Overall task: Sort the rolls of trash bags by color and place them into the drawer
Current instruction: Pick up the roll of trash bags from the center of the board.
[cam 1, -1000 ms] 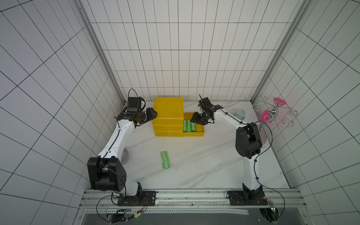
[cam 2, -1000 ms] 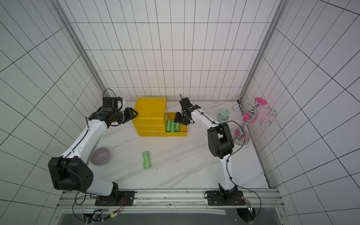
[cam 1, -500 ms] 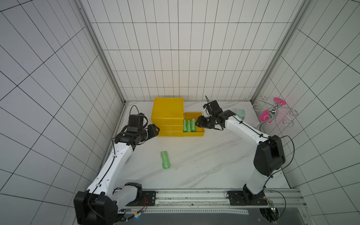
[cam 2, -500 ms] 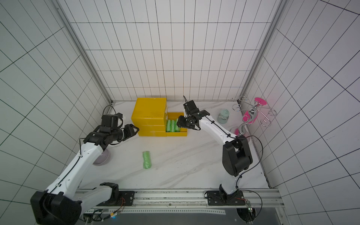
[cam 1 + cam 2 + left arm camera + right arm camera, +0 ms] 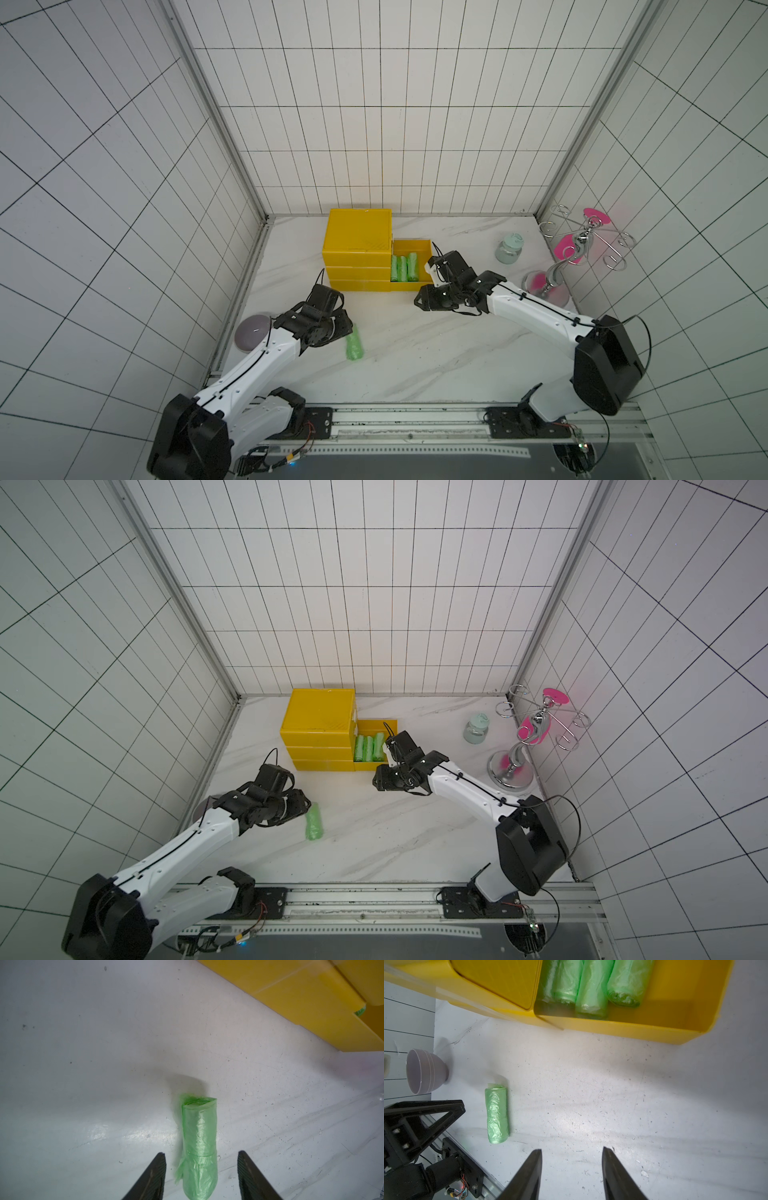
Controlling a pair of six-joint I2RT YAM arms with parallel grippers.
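Only loose green roll (image 5: pixel 199 1138) in view lies flat on the table (image 5: pixel 83 1064), its near end between your left gripper (image 5: pixel 201 1153) jaws, which are part open and not touching it. Looks light, soft, crinkly film, probably slick, so it'll squash and may roll. Pinch across mid-barrel, not the loose flap. Right gripper (image 5: pixel 572 1149) is part open and empty, near the open drawer (image 5: pixel 623 1028) holding the other green rolls (image 5: pixel 591 987)

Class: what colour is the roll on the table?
Light green roll; best in left wrist view.
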